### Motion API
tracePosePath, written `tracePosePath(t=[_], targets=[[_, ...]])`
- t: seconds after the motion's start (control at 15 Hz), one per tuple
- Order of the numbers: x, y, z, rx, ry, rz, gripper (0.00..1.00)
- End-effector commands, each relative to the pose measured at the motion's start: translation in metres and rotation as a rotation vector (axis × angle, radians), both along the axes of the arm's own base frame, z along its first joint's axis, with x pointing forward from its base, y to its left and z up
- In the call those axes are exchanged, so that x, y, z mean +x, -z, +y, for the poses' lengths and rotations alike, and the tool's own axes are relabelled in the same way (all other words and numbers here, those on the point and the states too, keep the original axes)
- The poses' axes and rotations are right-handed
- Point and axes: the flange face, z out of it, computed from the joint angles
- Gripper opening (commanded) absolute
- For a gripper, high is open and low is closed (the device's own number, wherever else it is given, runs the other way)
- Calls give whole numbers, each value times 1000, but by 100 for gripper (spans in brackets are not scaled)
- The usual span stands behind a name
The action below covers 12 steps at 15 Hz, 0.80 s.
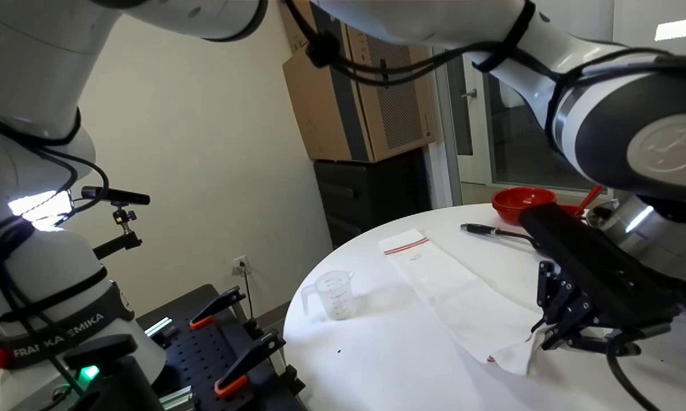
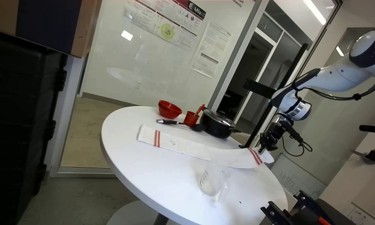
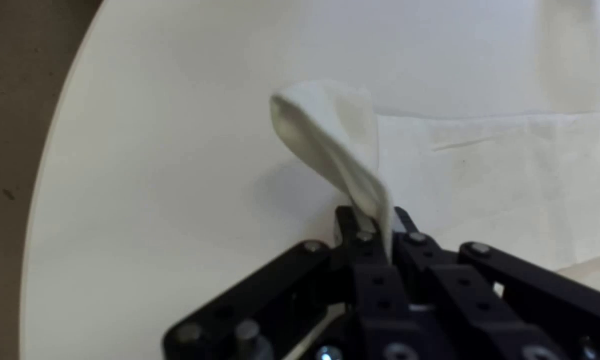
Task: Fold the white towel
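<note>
One striped end of the white towel (image 1: 471, 299) was pinched in the hand (image 3: 374, 220), bunched into a crease, apparently so it could be drawn over the remaining length, which lay stretched along the round surface (image 1: 388, 365) to receive the fold.

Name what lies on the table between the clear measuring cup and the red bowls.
From the measuring cup towards the red bowls: the white towel first, then a black-handled utensil. Both exterior views show this.
</note>
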Motion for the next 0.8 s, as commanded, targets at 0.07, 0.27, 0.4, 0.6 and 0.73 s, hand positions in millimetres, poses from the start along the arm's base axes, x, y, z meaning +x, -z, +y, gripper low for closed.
tracePosePath(t=[0.07,0.27,0.4,0.6,0.73], targets=[[-5,-52,3,-18,13,-33,1],[-10,-80,-3,-38,25,-56,1],[-18,-99,-10,-45,44,-76,1],[-35,-123,-24,-48,81,-103,1],[-47,-135,-33,-54,117,-117,1]])
